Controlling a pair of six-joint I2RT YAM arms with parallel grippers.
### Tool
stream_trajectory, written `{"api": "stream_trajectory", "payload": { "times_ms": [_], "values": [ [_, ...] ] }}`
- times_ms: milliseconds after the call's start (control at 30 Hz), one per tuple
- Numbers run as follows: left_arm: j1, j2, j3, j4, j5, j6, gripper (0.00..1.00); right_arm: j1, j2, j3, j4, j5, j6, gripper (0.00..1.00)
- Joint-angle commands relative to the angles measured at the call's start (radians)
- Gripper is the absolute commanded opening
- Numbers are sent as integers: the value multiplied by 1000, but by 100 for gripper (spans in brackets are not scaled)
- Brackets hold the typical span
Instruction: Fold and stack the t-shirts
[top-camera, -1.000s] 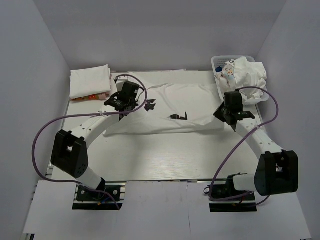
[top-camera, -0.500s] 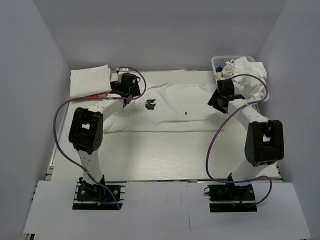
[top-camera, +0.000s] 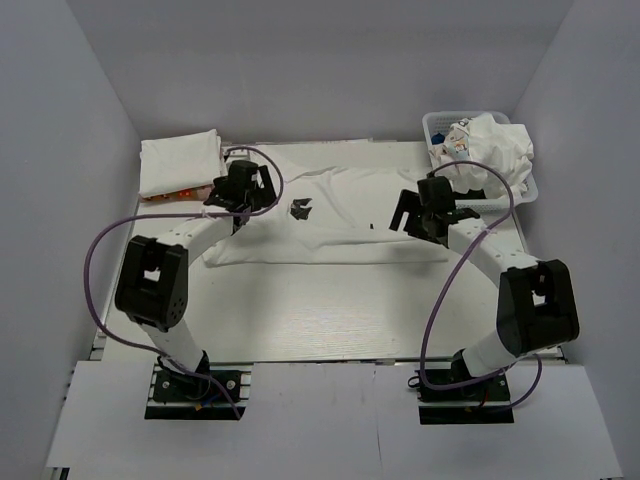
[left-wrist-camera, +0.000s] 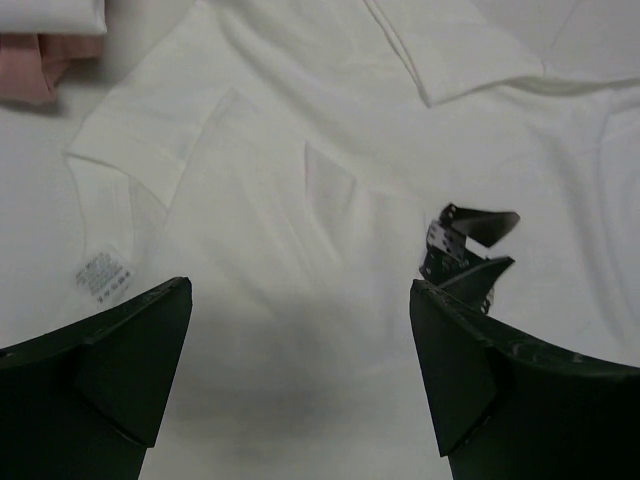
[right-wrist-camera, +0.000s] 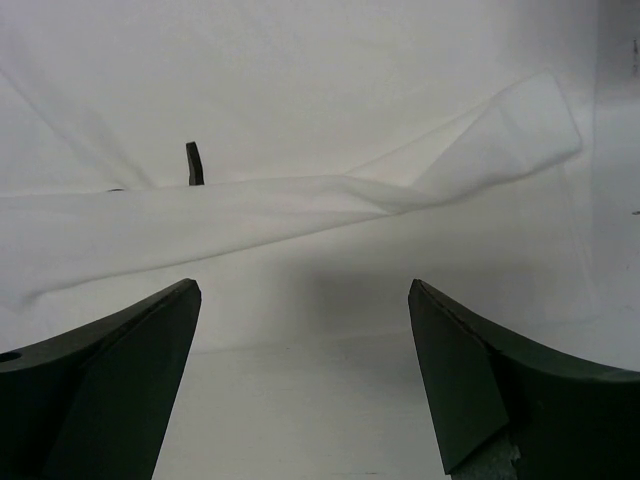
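Observation:
A white t-shirt lies spread across the back of the table, with a small black print near its left shoulder. My left gripper hovers open over the shirt's left sleeve area. In the left wrist view the cloth lies flat between the jaws of that gripper, and the print shows by the right finger. My right gripper stands open over the shirt's right side. Below this gripper a folded edge of the shirt crosses the right wrist view. Neither gripper holds anything.
A folded white stack sits at the back left, with something pink under it. A white lattice basket at the back right holds crumpled white shirts. Bare table lies in front of the shirt.
Both grippers have gone from shut to open and let go of the shirt. The right gripper has moved left, in from the shirt's right edge. The left gripper has shifted slightly.

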Motion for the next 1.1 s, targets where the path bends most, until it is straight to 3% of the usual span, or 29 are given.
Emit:
{"api": "stream_trajectory", "payload": {
  "times_ms": [0,233,533,700,833,933,1067],
  "values": [
    [-16,-120,-88,26,57,-76,100,13,18,-24,44,-21,-26,90],
    [-3,-143,-264,66,76,-128,100,38,143,0,113,-44,-28,90],
    [7,-114,-275,55,4,-137,100,36,304,124,234,31,-14,90],
    [7,-114,-284,45,-35,-137,100,35,413,262,183,120,-17,90],
    [7,-114,-284,35,-44,-137,100,32,486,434,15,195,-20,90],
    [7,-114,-284,44,-44,-137,100,42,484,445,7,270,-45,90],
    [7,-104,-274,45,-44,-137,100,29,452,393,174,117,-140,90]
  ]
}}
